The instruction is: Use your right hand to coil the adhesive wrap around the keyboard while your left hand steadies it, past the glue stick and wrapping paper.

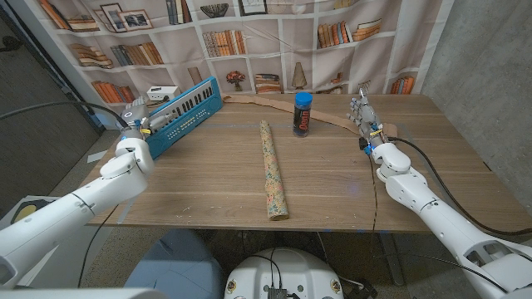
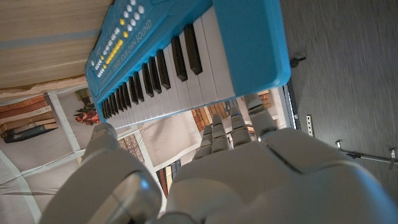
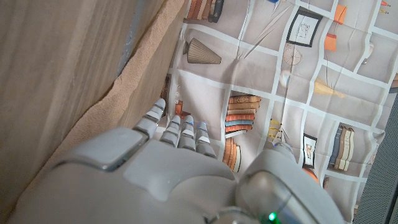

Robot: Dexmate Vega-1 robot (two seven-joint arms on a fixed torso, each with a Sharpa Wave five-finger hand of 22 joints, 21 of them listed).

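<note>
One risk: the tan adhesive wrap strip (image 1: 332,119) could snag the black glue stick (image 1: 302,114) beside it; left hand (image 1: 140,121) is open at the blue toy keyboard (image 1: 184,111), right hand (image 1: 366,116) is open beside the strip's end.

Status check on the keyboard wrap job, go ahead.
Left hand open at blue keyboard. Right hand by tan adhesive wrap, not gripping it. Glue stick and wrapping paper roll sit between.
</note>
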